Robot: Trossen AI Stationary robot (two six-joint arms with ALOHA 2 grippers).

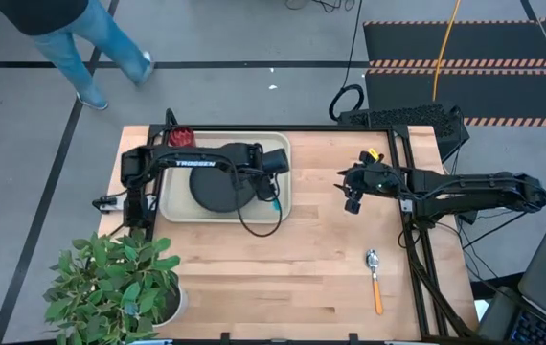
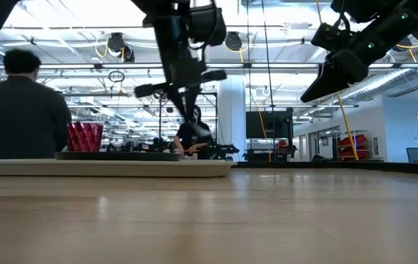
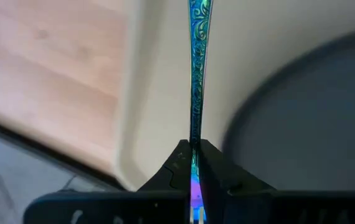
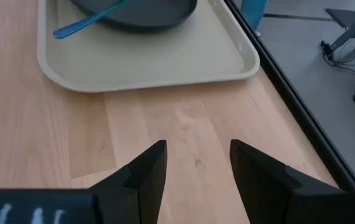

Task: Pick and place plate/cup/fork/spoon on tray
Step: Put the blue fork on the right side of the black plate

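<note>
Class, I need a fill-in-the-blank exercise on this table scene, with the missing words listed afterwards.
1. The left gripper is shut on the ____.
2. The plate lies on the ____.
3. The spoon lies on the bare table, nearer the ____ arm.
4. The right gripper hangs over the table with its fingers ____.

Missing words: fork; tray; right; open

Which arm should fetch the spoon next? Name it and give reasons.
Right, probably. The right end effector is open and empty above bare table, on the spoon's side. The left end effector is over the tray, shut on the fork.
</note>
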